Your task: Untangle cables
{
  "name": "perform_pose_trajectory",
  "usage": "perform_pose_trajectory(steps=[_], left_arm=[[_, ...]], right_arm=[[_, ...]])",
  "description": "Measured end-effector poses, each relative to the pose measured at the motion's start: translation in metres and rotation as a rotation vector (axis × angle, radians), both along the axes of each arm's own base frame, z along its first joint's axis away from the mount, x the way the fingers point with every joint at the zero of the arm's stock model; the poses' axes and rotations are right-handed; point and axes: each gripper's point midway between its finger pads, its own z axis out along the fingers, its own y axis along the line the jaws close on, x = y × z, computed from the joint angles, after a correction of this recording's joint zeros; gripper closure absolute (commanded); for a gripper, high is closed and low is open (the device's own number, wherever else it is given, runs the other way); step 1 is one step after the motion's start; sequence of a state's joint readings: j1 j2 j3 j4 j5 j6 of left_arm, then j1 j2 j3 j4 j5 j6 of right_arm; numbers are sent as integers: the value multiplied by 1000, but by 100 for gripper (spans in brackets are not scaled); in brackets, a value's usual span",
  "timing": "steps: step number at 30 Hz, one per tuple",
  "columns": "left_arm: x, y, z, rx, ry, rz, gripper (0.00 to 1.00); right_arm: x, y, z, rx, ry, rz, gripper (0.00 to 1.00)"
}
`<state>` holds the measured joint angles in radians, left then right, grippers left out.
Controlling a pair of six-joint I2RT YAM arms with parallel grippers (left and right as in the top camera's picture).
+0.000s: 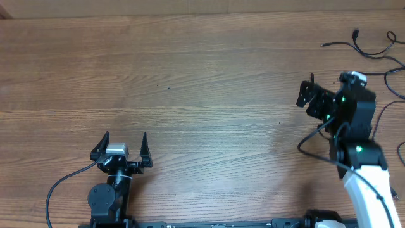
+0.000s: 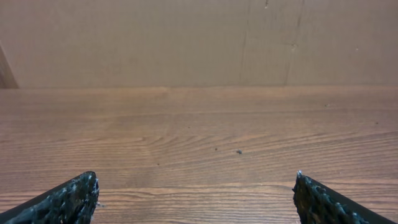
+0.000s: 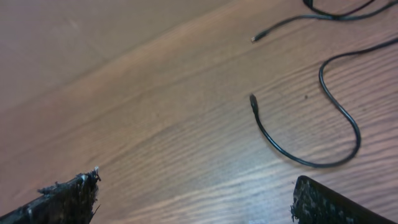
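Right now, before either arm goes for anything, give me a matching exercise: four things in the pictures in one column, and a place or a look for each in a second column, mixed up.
Things:
1. left gripper
2. right gripper
3. cables
4. table

Descriptions:
A. brown wood grain
B. thin and black, lying loose at the far right of the overhead view
C. open on nothing, at the near edge, left of centre
D. open on nothing, on the right side, close to the thin black cords

Pairs: 1-C, 2-D, 3-B, 4-A
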<state>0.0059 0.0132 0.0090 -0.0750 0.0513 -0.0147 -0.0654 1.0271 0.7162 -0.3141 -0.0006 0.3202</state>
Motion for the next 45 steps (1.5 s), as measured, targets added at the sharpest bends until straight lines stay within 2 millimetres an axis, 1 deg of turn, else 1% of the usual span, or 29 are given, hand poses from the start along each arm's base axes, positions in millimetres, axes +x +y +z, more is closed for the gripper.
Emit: perform_pose_trajectory(steps=[5, 8, 16, 19, 25, 27, 36, 37, 40, 45], left_arm=[[0, 0, 0, 0, 0, 0, 0], [0, 0, 0, 0, 0, 2, 0], [0, 0, 0, 0, 0, 2, 0], [0, 0, 0, 0, 0, 2, 0], [0, 0, 0, 0, 0, 3, 0], [0, 0, 0, 0, 0, 3, 0], [0, 0, 0, 0, 0, 3, 0], [0, 0, 0, 0, 0, 3, 1], [0, 0, 0, 0, 0, 3, 0], [0, 0, 0, 0, 0, 3, 0]], right_arm=[[-19, 1, -22, 28, -31, -20, 0], [-33, -2, -36, 43, -46, -42, 0], [-56, -2, -43, 50, -152, -52, 0], [-62, -1, -47, 49, -165, -51, 0], [-67, -1, -43, 47, -236, -50, 0], [-69, -1, -47, 47, -245, -50, 0], [-85, 0, -80, 46, -274, -50, 0], [-86, 1, -78, 45, -281, -50, 0], [-85, 1, -64, 42, -344, -48, 0], [-87, 1, -54, 38, -385, -46, 0]])
